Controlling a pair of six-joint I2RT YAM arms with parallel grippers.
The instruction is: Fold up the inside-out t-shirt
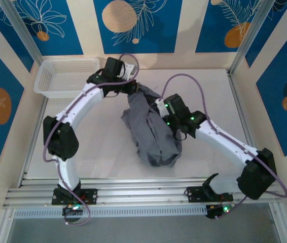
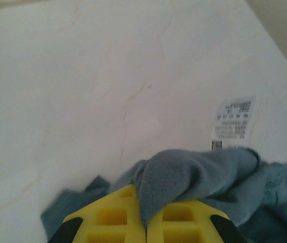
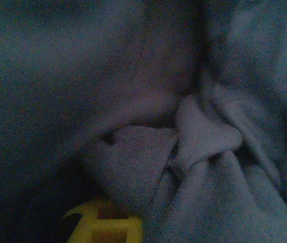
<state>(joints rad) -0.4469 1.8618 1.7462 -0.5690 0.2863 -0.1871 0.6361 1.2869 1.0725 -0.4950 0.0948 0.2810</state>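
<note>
The two grippers are holding up a dark grey t-shirt [image 1: 151, 134] (all bunched up), hanging over the middle of the white table. A white basket [image 1: 65, 76] is sitting at the far left corner, well apart from it.

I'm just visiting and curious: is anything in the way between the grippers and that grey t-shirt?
Nothing visible. The left gripper and right gripper are both shut on the t-shirt itself; the white basket sits apart, at the far left.
</note>
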